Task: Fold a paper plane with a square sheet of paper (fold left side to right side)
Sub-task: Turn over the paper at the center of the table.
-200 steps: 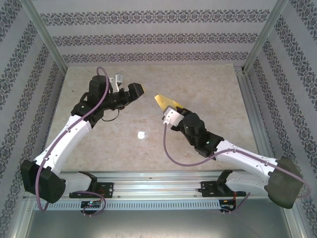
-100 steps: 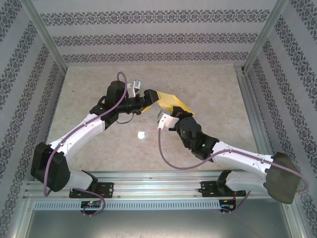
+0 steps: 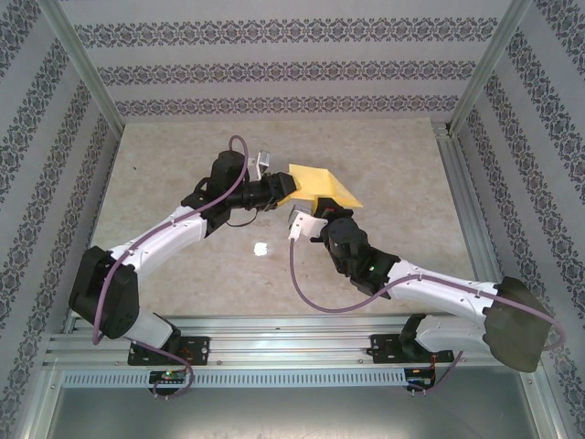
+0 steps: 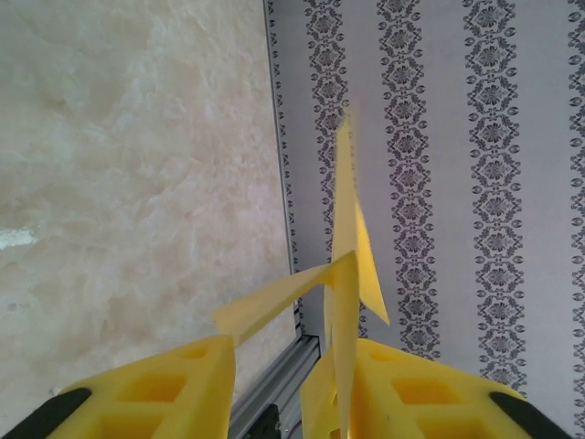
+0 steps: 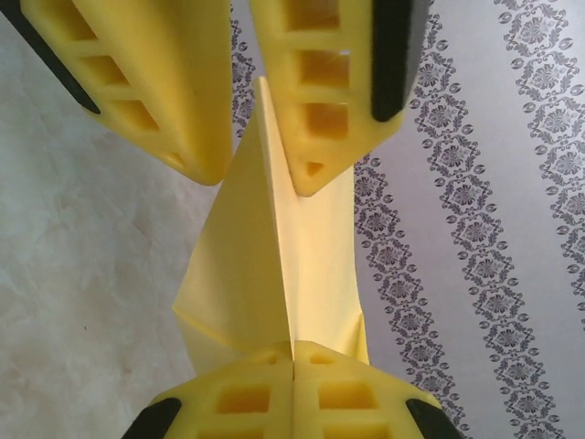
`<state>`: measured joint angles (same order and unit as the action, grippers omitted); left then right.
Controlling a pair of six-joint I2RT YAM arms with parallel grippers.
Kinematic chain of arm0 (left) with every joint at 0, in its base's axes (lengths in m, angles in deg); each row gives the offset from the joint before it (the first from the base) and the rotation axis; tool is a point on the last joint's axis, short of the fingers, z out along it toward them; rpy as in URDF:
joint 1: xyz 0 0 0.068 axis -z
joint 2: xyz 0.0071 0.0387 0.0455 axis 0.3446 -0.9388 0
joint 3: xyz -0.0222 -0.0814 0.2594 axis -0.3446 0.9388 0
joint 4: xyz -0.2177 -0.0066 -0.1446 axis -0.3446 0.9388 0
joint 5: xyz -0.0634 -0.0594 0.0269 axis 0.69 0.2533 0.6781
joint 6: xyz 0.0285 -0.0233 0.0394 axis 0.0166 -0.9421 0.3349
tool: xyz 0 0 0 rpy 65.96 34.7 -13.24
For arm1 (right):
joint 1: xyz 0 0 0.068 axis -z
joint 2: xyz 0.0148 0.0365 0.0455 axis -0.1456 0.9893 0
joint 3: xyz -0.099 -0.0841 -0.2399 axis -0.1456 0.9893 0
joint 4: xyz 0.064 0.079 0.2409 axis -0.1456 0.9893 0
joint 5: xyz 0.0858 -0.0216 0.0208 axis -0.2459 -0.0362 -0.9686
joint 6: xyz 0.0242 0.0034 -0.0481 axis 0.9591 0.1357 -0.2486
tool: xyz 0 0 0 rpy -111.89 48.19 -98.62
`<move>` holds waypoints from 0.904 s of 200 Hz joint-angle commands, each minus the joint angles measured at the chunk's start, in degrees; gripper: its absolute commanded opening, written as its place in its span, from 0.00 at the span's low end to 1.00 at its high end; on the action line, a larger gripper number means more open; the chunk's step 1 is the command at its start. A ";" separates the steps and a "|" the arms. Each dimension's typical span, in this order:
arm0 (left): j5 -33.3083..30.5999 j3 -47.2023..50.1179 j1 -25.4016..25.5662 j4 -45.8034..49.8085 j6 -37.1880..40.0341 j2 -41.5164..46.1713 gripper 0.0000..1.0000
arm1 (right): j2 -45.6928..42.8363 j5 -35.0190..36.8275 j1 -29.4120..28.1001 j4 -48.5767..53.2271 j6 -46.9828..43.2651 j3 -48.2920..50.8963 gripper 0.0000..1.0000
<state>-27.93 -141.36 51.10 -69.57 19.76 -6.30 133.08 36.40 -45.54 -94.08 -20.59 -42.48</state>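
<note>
Paper plane (image 3: 322, 186) is being held above the bench (image 3: 402, 174), the right tool (image 5: 292, 352) pinching its folded spine while the left tool (image 4: 288, 352), slightly spread, is straddling one edge, apparently readying a crease.

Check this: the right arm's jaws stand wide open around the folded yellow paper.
Wrong. The right gripper is shut on the folded yellow paper, its jaws pressed together, not wide open. The right wrist view shows it.

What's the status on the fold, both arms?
Right gripper shut on paper plane, midair. Left gripper open, jaws straddling its other end. Nothing in the way.
</note>
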 commanded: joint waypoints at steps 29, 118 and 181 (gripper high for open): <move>0.38 -1.88 0.75 -1.11 1.12 -0.74 0.15 | 0.67 1.55 -0.37 0.76 0.78 -0.42 0.03; -4.14 -3.97 0.60 4.71 11.12 -0.04 0.00 | -6.28 -10.85 1.09 17.00 15.66 -3.79 0.46; -1.02 -14.13 -2.25 26.13 41.10 -2.23 0.00 | -19.48 -57.32 30.97 34.40 60.01 -12.94 0.88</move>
<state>-32.32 -151.57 50.37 -55.34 42.97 -7.02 114.11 3.90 -28.20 -65.88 14.66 -52.55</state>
